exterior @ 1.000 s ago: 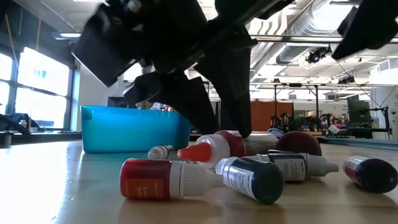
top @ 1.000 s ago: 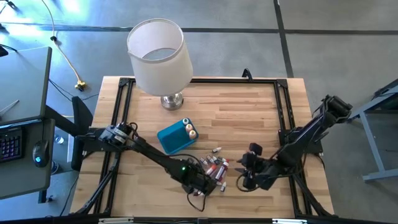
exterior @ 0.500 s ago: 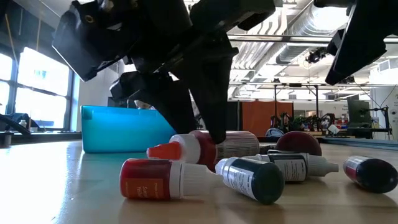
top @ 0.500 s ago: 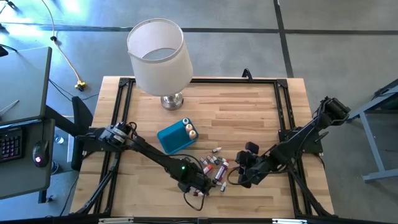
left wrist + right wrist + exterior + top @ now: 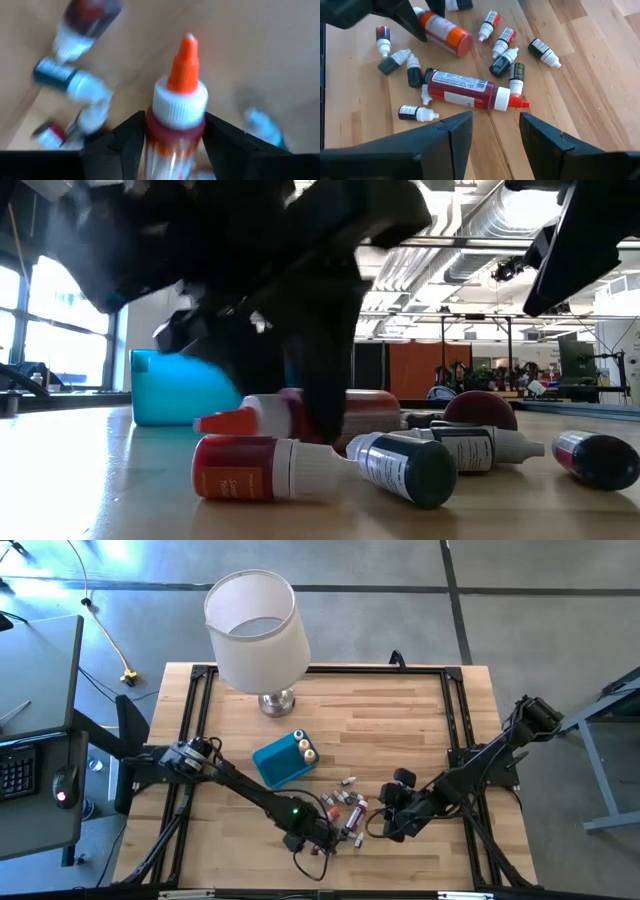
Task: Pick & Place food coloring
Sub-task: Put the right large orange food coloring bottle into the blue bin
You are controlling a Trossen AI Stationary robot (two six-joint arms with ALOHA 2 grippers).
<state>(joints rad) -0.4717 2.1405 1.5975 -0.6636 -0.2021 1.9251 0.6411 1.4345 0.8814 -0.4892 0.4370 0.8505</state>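
Gripping a red bottle (image 5: 175, 125) across its shoulder, your left tool (image 5: 172, 145) works the food coloring (image 5: 345, 810) pile, near-centre of the table (image 5: 400, 720). Right tool (image 5: 492, 132) hovers open, empty, just right. Bottles look light, hard, round, likely to roll; take them mid-body, across the width.
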